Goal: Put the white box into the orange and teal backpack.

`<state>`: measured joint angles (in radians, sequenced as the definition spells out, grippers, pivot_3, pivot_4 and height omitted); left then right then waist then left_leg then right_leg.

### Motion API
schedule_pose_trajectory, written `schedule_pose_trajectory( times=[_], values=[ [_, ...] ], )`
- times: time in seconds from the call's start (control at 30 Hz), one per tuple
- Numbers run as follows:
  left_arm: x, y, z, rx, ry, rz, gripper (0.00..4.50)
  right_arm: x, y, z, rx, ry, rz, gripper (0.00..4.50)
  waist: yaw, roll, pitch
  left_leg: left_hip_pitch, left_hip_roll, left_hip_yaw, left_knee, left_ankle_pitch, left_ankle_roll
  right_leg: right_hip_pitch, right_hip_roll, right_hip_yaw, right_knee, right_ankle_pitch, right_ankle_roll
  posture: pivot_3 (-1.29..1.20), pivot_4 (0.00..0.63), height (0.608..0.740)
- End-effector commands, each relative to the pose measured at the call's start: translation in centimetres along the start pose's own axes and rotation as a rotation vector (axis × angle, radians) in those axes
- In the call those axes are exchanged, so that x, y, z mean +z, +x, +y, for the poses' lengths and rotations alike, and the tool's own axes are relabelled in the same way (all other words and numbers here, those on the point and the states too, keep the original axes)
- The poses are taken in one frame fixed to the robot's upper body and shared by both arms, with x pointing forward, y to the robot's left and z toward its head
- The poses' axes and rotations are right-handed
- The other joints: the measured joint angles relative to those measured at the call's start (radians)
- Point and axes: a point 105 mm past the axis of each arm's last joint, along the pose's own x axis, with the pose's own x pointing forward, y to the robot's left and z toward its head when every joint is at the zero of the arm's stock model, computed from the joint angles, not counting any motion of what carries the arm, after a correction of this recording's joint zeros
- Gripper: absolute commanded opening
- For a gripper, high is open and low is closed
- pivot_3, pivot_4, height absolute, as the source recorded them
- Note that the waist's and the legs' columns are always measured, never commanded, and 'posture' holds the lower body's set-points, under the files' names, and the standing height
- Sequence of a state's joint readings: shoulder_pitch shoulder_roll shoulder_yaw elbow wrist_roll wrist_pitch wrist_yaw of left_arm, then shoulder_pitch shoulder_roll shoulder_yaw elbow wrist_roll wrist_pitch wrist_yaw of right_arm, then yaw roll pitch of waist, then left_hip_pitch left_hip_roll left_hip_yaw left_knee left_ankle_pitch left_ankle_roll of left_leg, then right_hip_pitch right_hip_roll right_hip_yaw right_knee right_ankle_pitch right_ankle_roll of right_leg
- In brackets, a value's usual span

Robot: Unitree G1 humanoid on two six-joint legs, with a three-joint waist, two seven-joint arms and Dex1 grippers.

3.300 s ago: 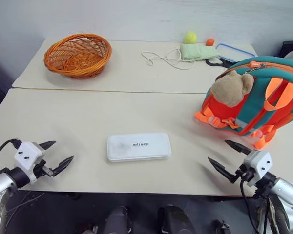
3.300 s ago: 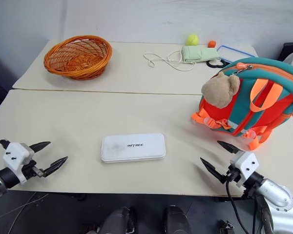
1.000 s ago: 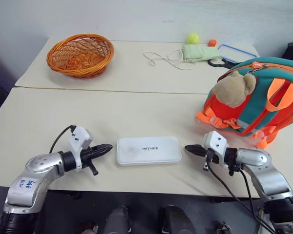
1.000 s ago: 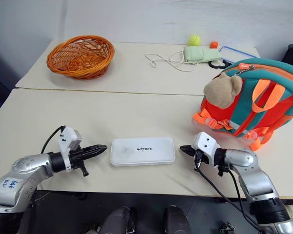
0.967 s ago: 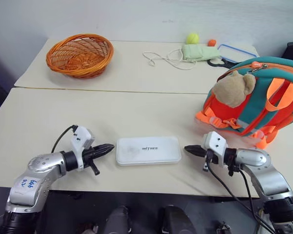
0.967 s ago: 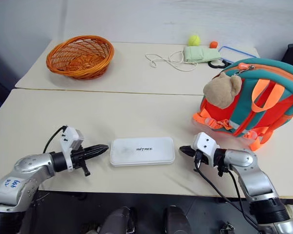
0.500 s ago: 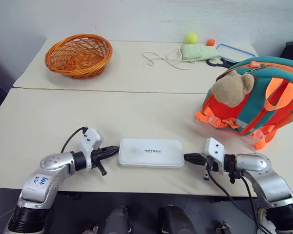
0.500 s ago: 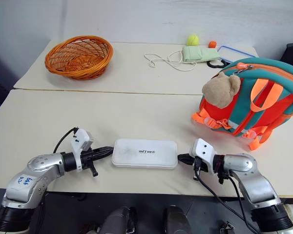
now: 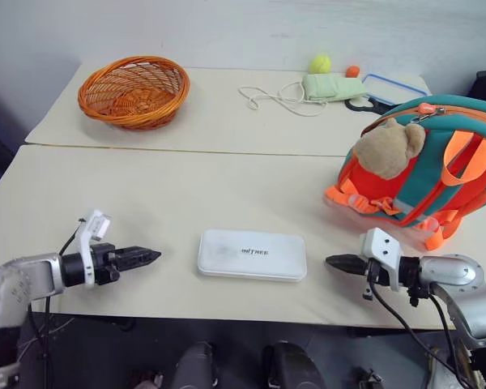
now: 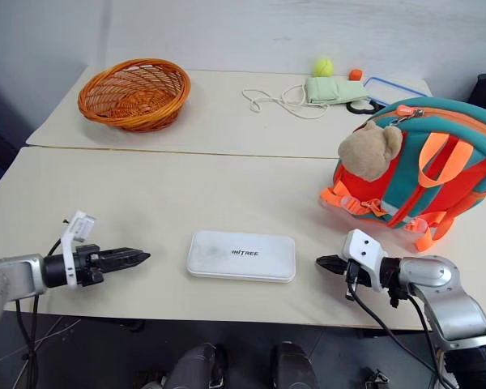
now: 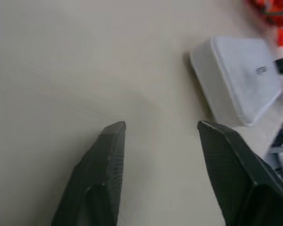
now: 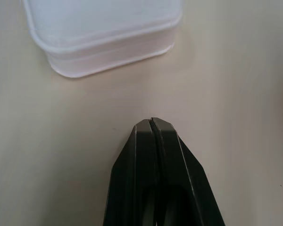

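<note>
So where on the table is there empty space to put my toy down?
There is a big bare patch on the near table, between the orange basket and the white box. Bare room also lies between the basket and the white cord. It is crowded by the backpack and the back right corner.

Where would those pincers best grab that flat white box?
Probably by its two short ends, one gripper from each side. The white box lies flat on the table, too wide for one pinch, with the left gripper and right gripper flanking it.
</note>
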<state>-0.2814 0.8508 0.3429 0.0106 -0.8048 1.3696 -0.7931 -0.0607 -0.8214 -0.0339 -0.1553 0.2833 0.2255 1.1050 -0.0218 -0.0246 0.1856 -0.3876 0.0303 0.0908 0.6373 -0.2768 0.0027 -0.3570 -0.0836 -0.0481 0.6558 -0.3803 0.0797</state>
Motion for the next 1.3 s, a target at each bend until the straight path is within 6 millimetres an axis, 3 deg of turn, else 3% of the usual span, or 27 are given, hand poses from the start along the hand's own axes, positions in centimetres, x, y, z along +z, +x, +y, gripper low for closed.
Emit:
schedule_pose_trajectory(
  times=[0.03,0.1,0.2,0.37,0.8,0.97,1.13,1.3],
  values=[
    [-0.7,1.0,-1.2,-0.089,-0.173,0.135,3.82,0.8,-0.3,0.1,0.028,-0.028,-0.018,0.0,-0.002,0.0,0.0,0.0,0.0,0.0,0.0,0.0,0.0,0.0,0.0,0.0,0.0,0.0,0.0,0.0,0.15,0.74],
    [-0.8,2.0,-2.2,-0.166,-0.223,0.186,3.82,1.0,0.0,0.1,0.035,-0.036,-0.019,0.0,-0.002,0.0,0.0,0.0,0.0,0.0,0.0,0.0,0.0,0.0,0.0,0.0,0.001,0.0,0.0,0.0,0.15,0.74],
    [-0.8,3.7,-2.1,-0.145,-0.231,0.223,3.82,1.0,0.6,0.0,0.032,-0.036,-0.02,0.0,-0.004,0.0,0.0,0.0,0.0,0.001,0.001,0.0,0.0,-0.001,0.0,0.001,0.001,0.0,0.0,0.0,0.15,0.74],
    [-1.0,7.0,-3.9,-0.185,-0.193,0.317,3.82,0.5,1.8,0.1,0.036,-0.049,0.012,0.0,-0.001,0.0,0.0,-0.001,0.0,0.0,0.005,0.0,-0.001,0.0,0.001,0.001,0.003,0.0,0.0,0.0,0.15,0.74],
    [-0.4,10.6,-6.1,-0.297,-0.257,0.334,3.82,1.6,4.7,0.7,0.083,-0.104,-0.03,0.0,0.009,-0.001,-0.001,-0.001,0.0,0.0,0.011,-0.001,0.0,0.002,0.0,0.0,0.004,0.0,0.0,0.0,0.15,0.74],
    [-1.5,11.2,-7.4,-0.361,-0.249,0.383,2.61,1.8,4.9,1.3,0.108,-0.136,-0.046,0.0,0.013,-0.001,-0.001,-0.001,0.0,0.0,0.011,-0.001,0.0,0.001,0.001,0.0,0.004,0.0,0.0,0.0,0.15,0.74],
    [-1.4,11.5,-8.4,-0.421,-0.256,0.369,1.31,2.4,4.7,1.4,0.097,-0.14,-0.079,0.0,0.016,-0.002,-0.001,-0.001,0.001,0.0,0.012,-0.001,0.0,0.002,0.001,0.0,0.004,0.0,0.0,0.0,0.15,0.74],
    [-0.2,10.2,-9.7,-0.513,-0.206,0.261,1.26,2.8,2.2,0.8,0.032,-0.059,-0.154,0.17,0.02,-0.002,-0.001,-0.001,0.0,-0.001,0.011,-0.001,0.0,0.002,0.001,0.0,0.003,0.0,0.0,0.0,0.15,0.74]
  ],
)
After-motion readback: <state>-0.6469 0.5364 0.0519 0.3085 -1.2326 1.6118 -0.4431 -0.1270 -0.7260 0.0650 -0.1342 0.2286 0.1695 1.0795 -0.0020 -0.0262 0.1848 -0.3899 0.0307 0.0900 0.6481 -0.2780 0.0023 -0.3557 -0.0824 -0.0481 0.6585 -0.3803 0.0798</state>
